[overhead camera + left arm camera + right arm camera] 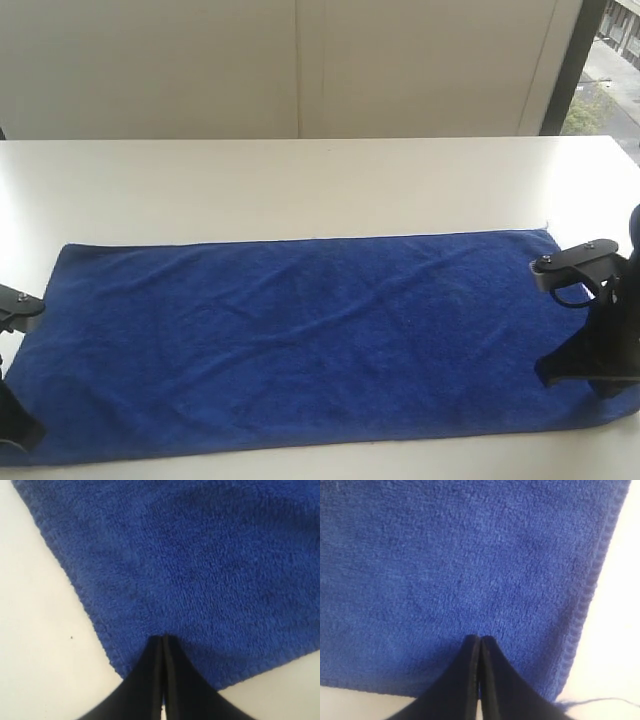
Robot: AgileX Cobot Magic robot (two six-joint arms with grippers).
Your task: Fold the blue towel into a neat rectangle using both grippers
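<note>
Exterior view had the blue towel (300, 340) spread flat lengthwise on the white bench (300, 180), faintly rippled, and it looked soft, limp and light, likely to sag rather than hold shape. Both the left end effector (163, 639) and the right end effector (480, 639) were clenched, tips over the towel's near corners with cloth pinched in the left one. The stitched hems at those corners looked the best place to grab.

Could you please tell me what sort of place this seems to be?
Probably an office or lab room, upstairs perhaps: a plain white table with a blue towel spread on it, a bare cream wall behind, and a window at the right showing greenery outside.
</note>
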